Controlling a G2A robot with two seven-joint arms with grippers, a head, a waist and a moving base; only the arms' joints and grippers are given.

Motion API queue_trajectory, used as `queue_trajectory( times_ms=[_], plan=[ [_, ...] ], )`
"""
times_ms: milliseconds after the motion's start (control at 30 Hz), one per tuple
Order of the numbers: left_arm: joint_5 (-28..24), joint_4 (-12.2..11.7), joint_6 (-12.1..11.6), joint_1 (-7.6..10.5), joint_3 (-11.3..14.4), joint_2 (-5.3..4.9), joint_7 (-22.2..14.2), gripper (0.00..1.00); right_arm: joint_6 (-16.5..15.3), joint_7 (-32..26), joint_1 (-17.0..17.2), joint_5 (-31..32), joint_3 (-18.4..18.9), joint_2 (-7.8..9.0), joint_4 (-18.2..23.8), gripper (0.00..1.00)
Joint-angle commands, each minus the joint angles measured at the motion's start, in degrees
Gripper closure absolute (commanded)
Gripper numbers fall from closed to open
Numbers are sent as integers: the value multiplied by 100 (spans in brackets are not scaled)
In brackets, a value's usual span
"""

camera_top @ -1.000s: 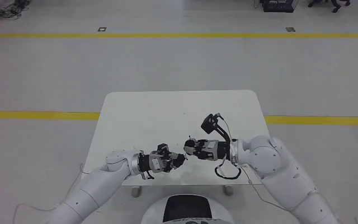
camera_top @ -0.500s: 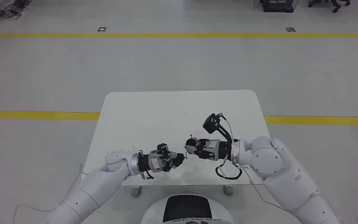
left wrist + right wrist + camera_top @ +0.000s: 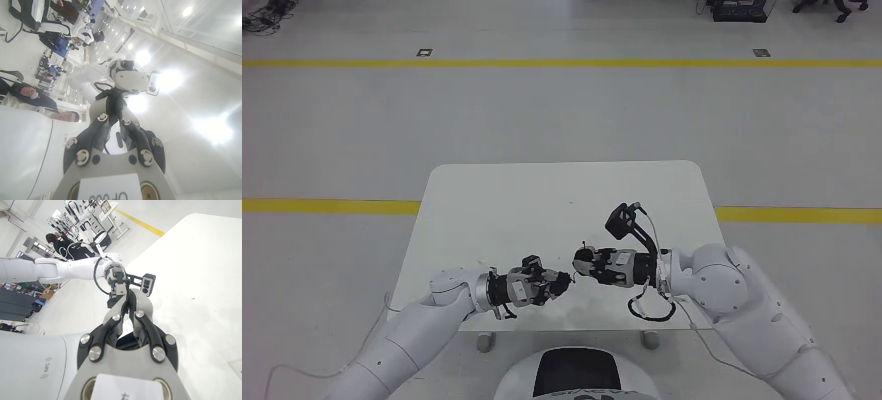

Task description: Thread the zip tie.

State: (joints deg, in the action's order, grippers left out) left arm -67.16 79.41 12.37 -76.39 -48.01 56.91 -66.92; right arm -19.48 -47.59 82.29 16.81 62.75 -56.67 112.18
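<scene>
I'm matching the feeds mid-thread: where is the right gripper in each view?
Top view: the right gripper is over the table's near half, slightly right of centre.
Left wrist view: the right gripper is farther off, facing the camera.
Right wrist view: the right gripper is that camera's own, in the foreground.
Landmark: the left gripper meets it tip to tip in every view.

Between the left gripper's (image 3: 113,98) jaws, the thin black zip tie (image 3: 101,96) looks like matt plastic. The right gripper's (image 3: 127,296) black ribbed finger pads (image 3: 125,309) look rubbery and its round silver screws (image 3: 158,352) like polished metal. Below the jaws, the white rectangular table top (image 3: 542,200) is smooth and matt.
</scene>
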Motion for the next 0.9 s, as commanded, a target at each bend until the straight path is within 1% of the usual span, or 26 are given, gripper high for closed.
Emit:
queue_trajectory(
  times_ms=[0, 433, 867],
  plan=[
    [-1, -1, -6, -2, -4, 2, 2, 100, 0, 23, -2, 8, -1, 13, 9, 100],
    [-1, 10, -29, -13, -34, 9, 3, 100, 0, 47, 25, -4, 43, 116, 68, 100],
    [-13, 28, -29, -36, -71, 12, 18, 100, 0, 2, -76, -19, -91, 192, 93, 100]
  ],
)
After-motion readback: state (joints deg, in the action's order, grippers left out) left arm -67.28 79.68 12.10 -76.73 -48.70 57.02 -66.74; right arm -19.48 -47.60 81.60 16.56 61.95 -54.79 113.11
